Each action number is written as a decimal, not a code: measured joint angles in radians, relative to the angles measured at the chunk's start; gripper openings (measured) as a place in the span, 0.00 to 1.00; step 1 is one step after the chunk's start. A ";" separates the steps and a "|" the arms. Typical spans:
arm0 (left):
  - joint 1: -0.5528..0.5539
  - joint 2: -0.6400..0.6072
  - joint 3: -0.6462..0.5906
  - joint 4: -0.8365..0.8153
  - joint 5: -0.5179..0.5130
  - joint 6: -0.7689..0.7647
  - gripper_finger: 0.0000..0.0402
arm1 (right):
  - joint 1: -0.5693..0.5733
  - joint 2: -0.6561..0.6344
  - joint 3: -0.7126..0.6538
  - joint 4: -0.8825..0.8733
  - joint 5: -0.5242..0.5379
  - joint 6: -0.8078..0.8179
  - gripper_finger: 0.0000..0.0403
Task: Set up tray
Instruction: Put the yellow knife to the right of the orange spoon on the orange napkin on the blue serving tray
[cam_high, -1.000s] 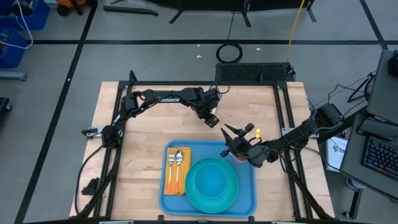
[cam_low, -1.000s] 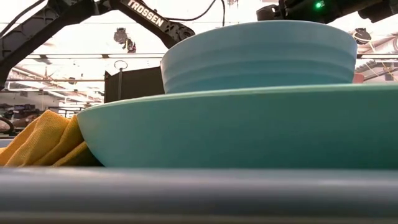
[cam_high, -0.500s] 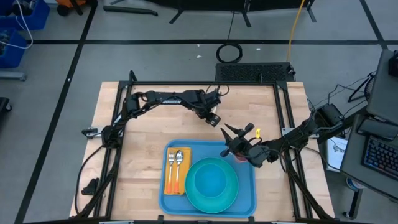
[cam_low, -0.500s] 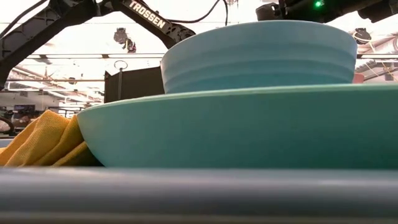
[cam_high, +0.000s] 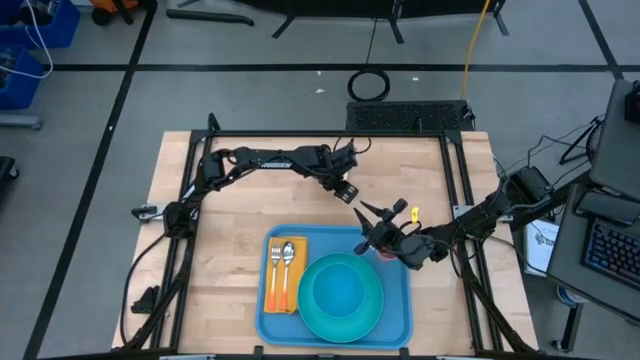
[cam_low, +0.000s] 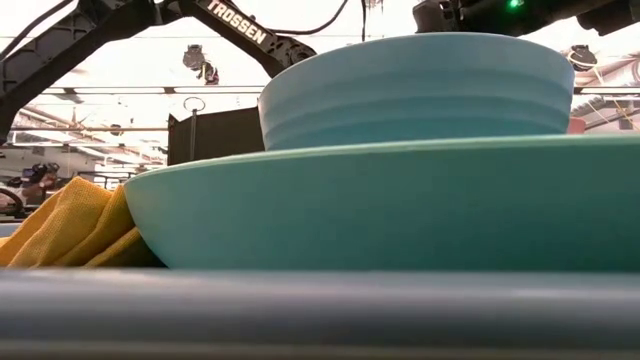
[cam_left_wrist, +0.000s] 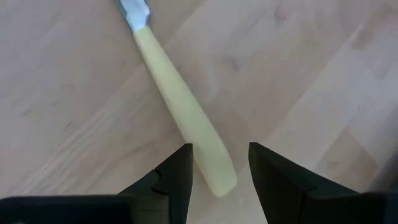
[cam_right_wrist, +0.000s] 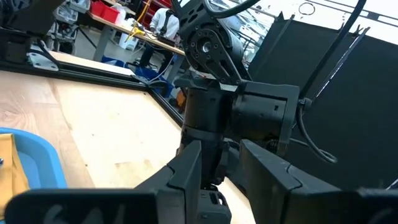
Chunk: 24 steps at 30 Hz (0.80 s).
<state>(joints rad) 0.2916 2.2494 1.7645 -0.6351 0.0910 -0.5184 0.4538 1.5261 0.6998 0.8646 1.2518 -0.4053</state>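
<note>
High view: tray at the counter's near edge. Beyond it, right gripper, jaws apart, empty. Farthest, left gripper, jaws apart, straddling a knife whose handle ran lengthwise away between them.
</note>
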 joint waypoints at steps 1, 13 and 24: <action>0.000 0.000 0.000 -0.006 0.004 0.002 0.40 | 0.000 0.000 0.000 0.000 0.000 0.000 0.25; 0.022 0.014 0.001 -0.014 0.062 0.043 0.40 | 0.000 0.000 0.000 0.007 -0.010 0.001 0.25; 0.029 -0.022 0.001 -0.080 0.134 0.113 0.40 | 0.004 0.000 0.000 0.007 -0.049 0.001 0.25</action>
<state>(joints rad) 0.3202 2.2273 1.7653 -0.7147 0.2252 -0.4050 0.4581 1.5261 0.6998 0.8715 1.2028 -0.4043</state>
